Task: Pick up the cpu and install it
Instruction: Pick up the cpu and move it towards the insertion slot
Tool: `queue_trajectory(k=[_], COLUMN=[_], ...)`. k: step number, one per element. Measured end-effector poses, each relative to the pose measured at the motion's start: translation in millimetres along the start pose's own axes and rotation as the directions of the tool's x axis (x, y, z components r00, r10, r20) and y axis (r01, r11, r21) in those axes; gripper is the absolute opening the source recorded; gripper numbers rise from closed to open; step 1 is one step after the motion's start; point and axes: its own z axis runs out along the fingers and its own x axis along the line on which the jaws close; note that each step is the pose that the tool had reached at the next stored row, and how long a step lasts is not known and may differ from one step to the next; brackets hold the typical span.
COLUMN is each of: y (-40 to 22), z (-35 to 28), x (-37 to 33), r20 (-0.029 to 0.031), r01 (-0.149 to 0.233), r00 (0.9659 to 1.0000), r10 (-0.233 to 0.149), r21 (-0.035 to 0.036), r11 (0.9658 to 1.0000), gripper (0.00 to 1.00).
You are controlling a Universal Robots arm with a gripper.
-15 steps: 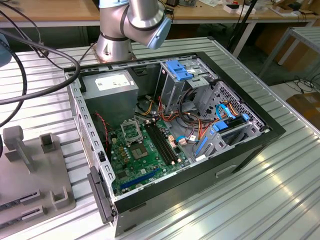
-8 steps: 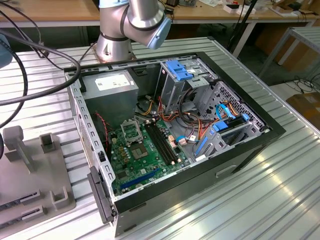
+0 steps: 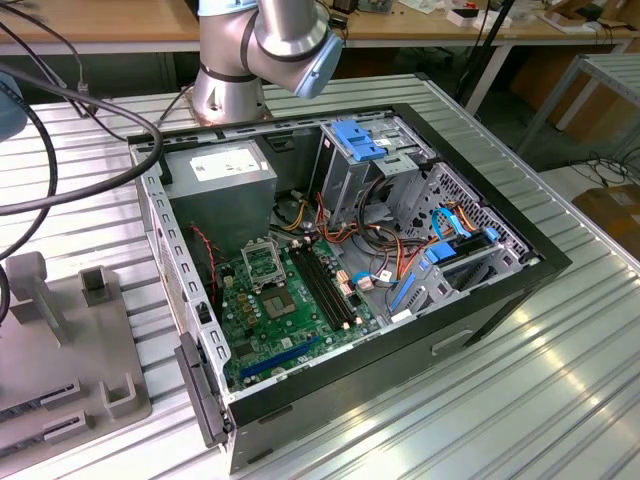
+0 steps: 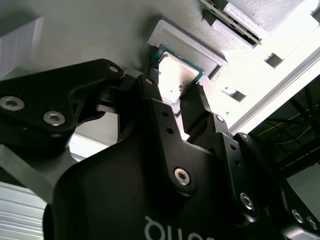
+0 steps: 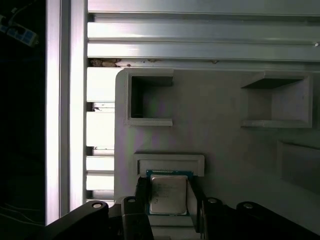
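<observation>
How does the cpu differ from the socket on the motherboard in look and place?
The cpu has a plain silvery top; the socket is a dark metal frame. The cpu lies in a grey holder at the claw; the socket sits on the motherboard inside the case. Both are square.

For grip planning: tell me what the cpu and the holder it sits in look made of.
The cpu: metal lid, silvery-grey, satin sheen glaring bright in the second wrist view, with a green board rim. The holder: matte pale grey, probably plastic; uniform colour, no shine.
</observation>
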Motion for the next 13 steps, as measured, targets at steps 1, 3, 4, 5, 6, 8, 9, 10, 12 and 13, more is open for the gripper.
queue_trajectory(k=[1,3,4,5,6,8,9,10,12,13], y=[0.0,0.0,0.0,0.0,0.0,0.0,0.0,0.1,0.0,0.0], z=[0.2,0.6,0.6,0.6,0.7,0.8,0.8,0.8,0.8,0.7], x=[0.0,-0.2,-0.2,-0.2,-0.1,-0.2,-0.3,-0.3,-0.4,-0.4], r20=[0.0001,0.0002,0.0001,0.0001,0.0001,0.0003,0.0003,0.0004,0.0003,0.0003], r01=[0.000,0.000,0.000,0.000,0.000,0.000,0.000,0.000,0.000,0.000], r00=[1.0000,1.0000,1.0000,1.0000,1.0000,1.0000,1.0000,1.0000,1.0000,1.0000], r10=[0.000,0.000,0.000,0.000,0.000,0.000,0.000,0.000,0.000,0.000], r21=[0.0000,0.0008,0.0012,0.0013,0.0013,0.0013,0.0013,0.0012,0.0013,0.0012], r11=[1.0000,1.0000,1.0000,1.0000,1.0000,1.0000,1.0000,1.0000,1.0000,1.0000], gripper=[0.45,0.45,0.45,0.45,0.45,0.45,0.45,0.45,0.45,0.45])
